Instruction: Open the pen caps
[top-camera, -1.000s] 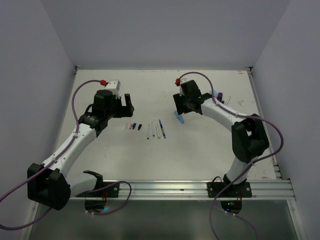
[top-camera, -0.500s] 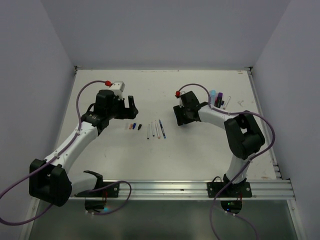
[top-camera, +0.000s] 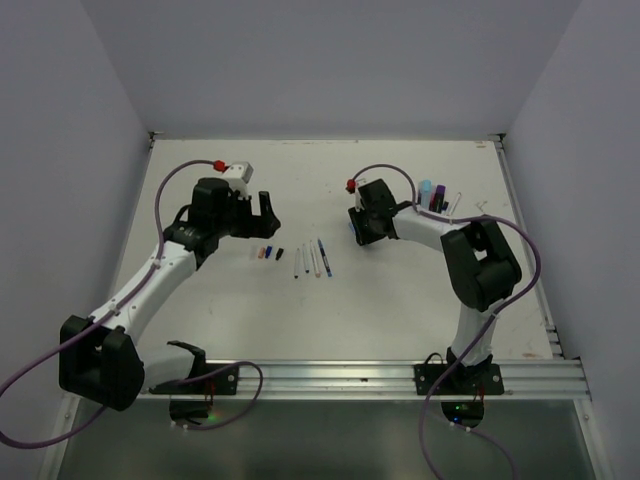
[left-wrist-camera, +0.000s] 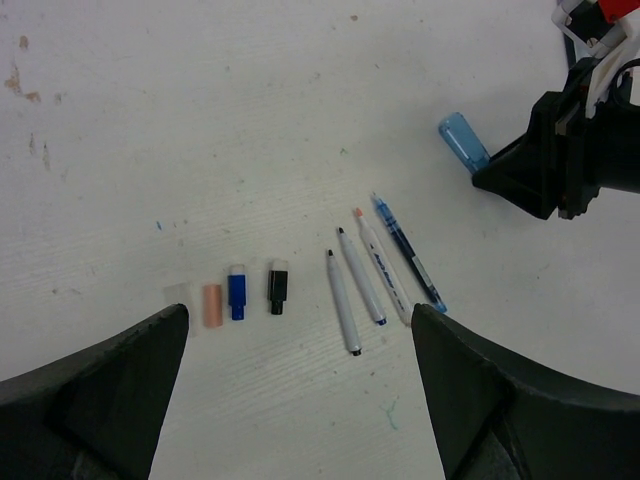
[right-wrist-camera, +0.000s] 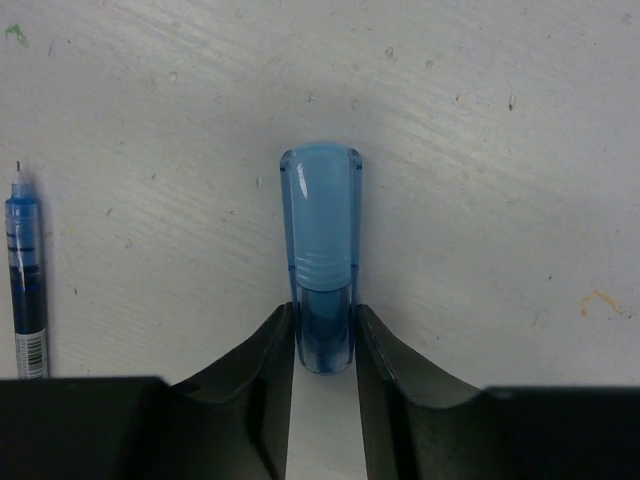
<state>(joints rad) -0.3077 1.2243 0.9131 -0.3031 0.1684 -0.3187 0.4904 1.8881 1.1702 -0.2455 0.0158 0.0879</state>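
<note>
A light-blue capped pen lies flat on the white table. My right gripper is shut on its near end, one finger pressed to each side. In the top view that gripper is low over the table and hides most of the pen. Left of it lies a row of uncapped pens, white ones and a blue one. Further left lie loose caps: clear, orange, blue and black. My left gripper hangs open above this row, holding nothing.
More pens, light-blue, dark and white, lie in a cluster at the back right behind the right arm. The table's right edge and back wall bound the area. The arm bases sit on the rail at the near edge.
My right gripper has come down over the light-blue capped pen and closed on it. My left gripper has drifted slightly right, staying open.
</note>
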